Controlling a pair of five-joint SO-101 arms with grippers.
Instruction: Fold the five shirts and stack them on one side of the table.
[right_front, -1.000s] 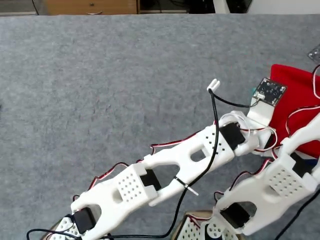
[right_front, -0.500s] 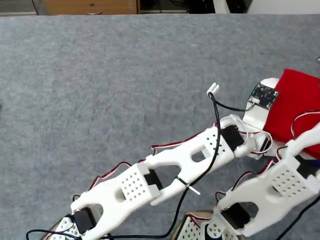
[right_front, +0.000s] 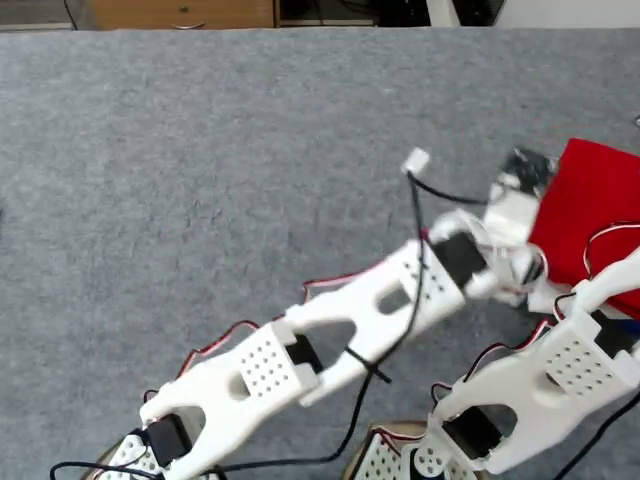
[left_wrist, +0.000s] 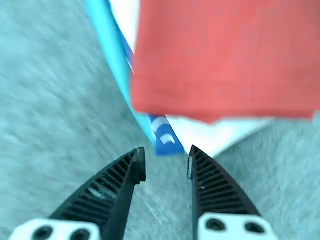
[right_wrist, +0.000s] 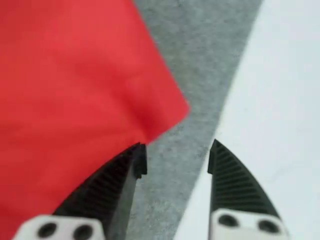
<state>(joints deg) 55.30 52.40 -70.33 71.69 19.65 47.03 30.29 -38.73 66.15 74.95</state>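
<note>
Red shirt (right_front: 592, 210) tops the stack at the right edge of the surface (right_front: 200, 180). Left tool (left_wrist: 166, 164) hovers just beside the pile, partly open, empty. The right tool (right_wrist: 176, 159) gapes over the red corner, empty too. Best now: square that top layer gently, without dragging the shirts beneath (left_wrist: 162, 141).

Perhaps an office — wooden drawer unit (right_front: 185, 13) behind the table (right_front: 200, 150).

light: bright, even | shadows: faint, soft | blur: red shirt (left_wrist: 225, 55) smeared
</note>
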